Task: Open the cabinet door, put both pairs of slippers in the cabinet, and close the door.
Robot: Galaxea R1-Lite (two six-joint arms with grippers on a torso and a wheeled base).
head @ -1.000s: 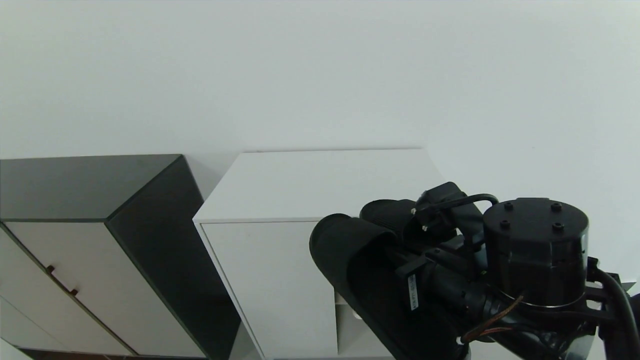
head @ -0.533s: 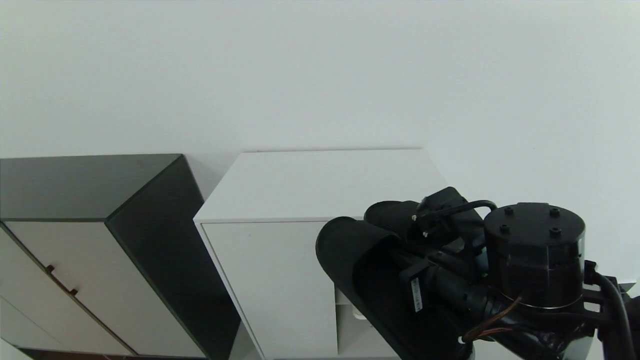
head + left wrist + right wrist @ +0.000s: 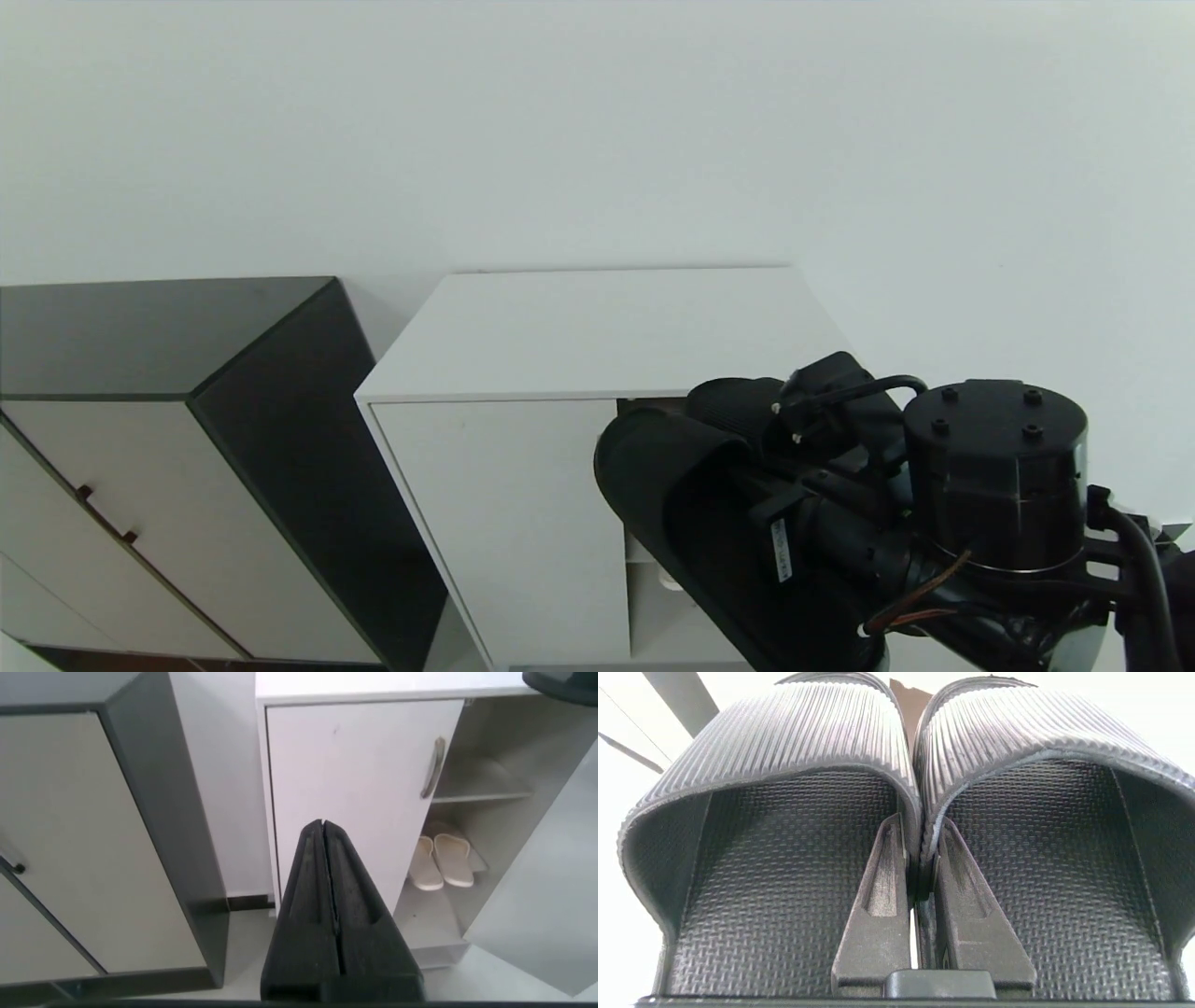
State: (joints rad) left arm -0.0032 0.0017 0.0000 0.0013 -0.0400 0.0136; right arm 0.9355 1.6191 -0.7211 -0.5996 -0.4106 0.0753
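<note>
Ribbed black slippers (image 3: 794,775), cut off at the bottom edge, sit clamped in the right claw (image 3: 920,854); left claw (image 3: 323,829) pressed together; pale slippers (image 3: 443,861) lie in the white cabinet (image 3: 355,775)

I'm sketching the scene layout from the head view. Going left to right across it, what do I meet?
From the left: dark cabinet → white cabinet → black slippers → right arm.

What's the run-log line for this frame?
right gripper: shut on black ribbed rubber slippers | left gripper: shut, empty | white cabinet: door open | cream flat slippers: inside, lower shelf
</note>
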